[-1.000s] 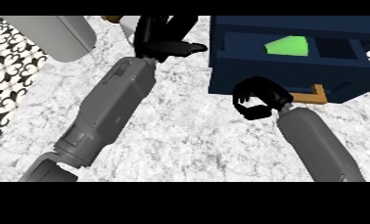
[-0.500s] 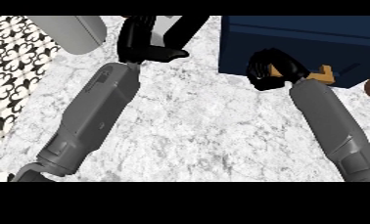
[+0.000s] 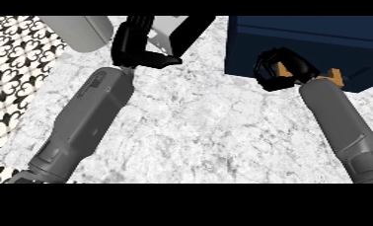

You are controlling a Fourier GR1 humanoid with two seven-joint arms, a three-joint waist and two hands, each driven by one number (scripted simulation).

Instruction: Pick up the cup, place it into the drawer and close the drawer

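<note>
The navy drawer cabinet (image 3: 306,42) fills the upper right of the head view, and its drawer front looks pushed in. No cup shows; it is hidden from this view. My right hand (image 3: 280,69) has its fingers curled and rests against the drawer front, over the tan handle (image 3: 335,77), part of which peeks through the fingers. My left hand (image 3: 132,40) stands open at the top centre with fingers pointing up and thumb out to the right, holding nothing.
A grey rounded object (image 3: 80,31) sits at the top left and a pale box (image 3: 173,27) is behind my left hand. The marble counter (image 3: 204,131) ends at the left beside a black-and-white patterned floor (image 3: 22,62).
One second ago the drawer was open with a green cup inside. My right hand moved forward with the drawer front, the drawer slid in, and the cup went out of sight.
</note>
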